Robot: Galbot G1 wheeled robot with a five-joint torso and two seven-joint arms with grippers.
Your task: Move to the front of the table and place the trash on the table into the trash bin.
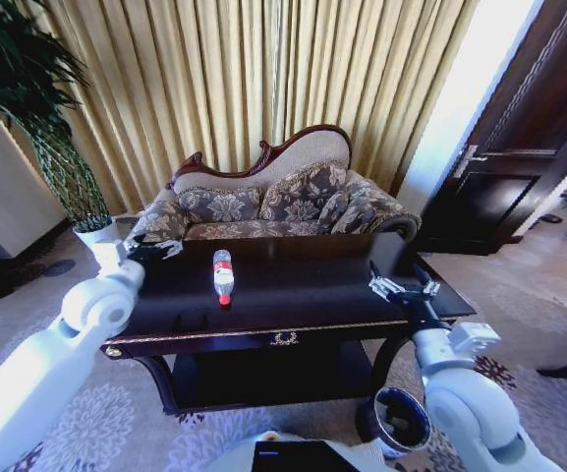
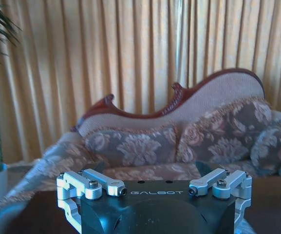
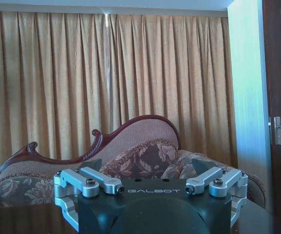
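The dark glossy table [image 1: 303, 285] stands right in front of me, its gold emblem [image 1: 284, 338] on the near edge. One piece of trash, a clear plastic bottle [image 1: 223, 275] with a red cap, lies on the tabletop left of centre, cap toward me. The black trash bin [image 1: 401, 418] with a shiny rim sits on the floor by the table's front right leg. My left gripper [image 1: 155, 250] hovers open over the table's left end, left of the bottle. Over the right end my right gripper [image 1: 399, 286] is open too. Both wrist views show spread, empty fingers [image 2: 99, 166] [image 3: 94, 164].
An ornate patterned sofa [image 1: 273, 197] stands just behind the table, with gold curtains [image 1: 263, 69] behind it. A plant in a white pot [image 1: 94, 232] is at the back left. A dark door [image 1: 529, 147] is at the right. Patterned carpet [image 1: 116, 413] surrounds the table.
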